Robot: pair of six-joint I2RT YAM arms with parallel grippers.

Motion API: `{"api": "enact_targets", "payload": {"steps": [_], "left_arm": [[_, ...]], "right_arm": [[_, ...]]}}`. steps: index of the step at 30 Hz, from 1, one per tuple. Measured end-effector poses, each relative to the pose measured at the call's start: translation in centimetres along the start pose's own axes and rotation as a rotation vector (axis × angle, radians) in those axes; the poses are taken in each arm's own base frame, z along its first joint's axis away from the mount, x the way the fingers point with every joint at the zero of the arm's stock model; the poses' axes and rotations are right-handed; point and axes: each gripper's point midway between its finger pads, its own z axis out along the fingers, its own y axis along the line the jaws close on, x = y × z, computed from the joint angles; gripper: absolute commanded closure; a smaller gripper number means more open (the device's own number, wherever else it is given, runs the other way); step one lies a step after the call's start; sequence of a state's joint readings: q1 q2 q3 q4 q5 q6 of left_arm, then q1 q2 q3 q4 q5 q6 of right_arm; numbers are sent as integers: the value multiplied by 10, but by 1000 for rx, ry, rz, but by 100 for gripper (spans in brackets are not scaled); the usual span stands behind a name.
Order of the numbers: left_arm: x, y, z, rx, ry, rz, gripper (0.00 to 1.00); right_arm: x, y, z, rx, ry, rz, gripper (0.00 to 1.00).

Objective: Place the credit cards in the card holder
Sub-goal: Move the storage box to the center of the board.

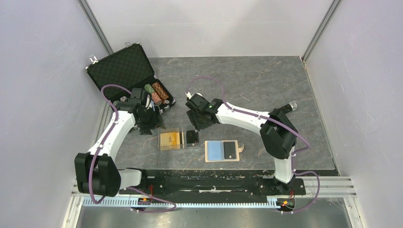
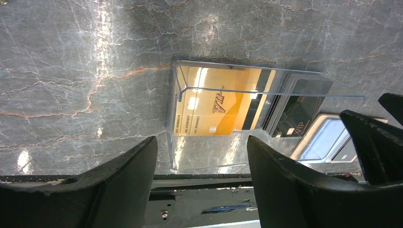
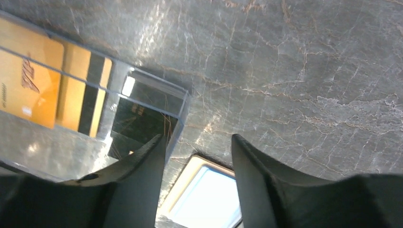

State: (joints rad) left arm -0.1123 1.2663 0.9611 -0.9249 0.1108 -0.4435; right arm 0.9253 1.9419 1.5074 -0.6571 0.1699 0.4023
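Containers on the bench [image 1: 266, 85]: 3. The clear box [image 2: 206, 153] lies near the front edge, left of centre, and holds the cards. Gold cards [image 2: 214, 107] lie flat at its left end: at least 2 overlap face up and 1 more shows a black stripe, but the exact count cannot be told. Dark cards [image 2: 299, 114] are stacked at its right end with their edges fanned; their count cannot be told either. The holder [image 1: 216, 151] lies open and flat just right of the box, not touching it. Its left half shows a light blue pocket and its right half a dark rectangle; whether that is a card cannot be told. Its tab [image 1: 241, 148] sticks out to the right. The black case [image 1: 121, 69] stands open at the far left corner, with 3 rows of chips [image 1: 156, 92] in its tray. The left jaws are spread wide and empty, near the box's left end. The right jaws are parted and empty, near the box's right end, by the dark cards.
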Motion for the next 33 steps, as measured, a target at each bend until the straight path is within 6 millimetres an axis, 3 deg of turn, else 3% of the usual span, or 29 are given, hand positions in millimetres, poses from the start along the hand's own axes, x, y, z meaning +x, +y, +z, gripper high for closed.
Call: {"api": "enact_targets", "payload": {"steps": [3, 6, 17, 27, 33], "left_arm": [[0, -1, 0, 4, 2, 0, 24], [1, -2, 0, 9, 3, 1, 24], [1, -9, 0, 49, 9, 6, 24], [1, -10, 4, 66, 3, 9, 25], [16, -11, 16, 101, 37, 7, 25]], "right_arm": [[12, 0, -1, -23, 24, 0, 36], [19, 3, -5, -51, 38, 0, 39], [21, 24, 1, -151, 58, 21, 99], [-6, 16, 13, -90, 49, -8, 100], [-16, -26, 16, -1, 48, 8, 100]]}}
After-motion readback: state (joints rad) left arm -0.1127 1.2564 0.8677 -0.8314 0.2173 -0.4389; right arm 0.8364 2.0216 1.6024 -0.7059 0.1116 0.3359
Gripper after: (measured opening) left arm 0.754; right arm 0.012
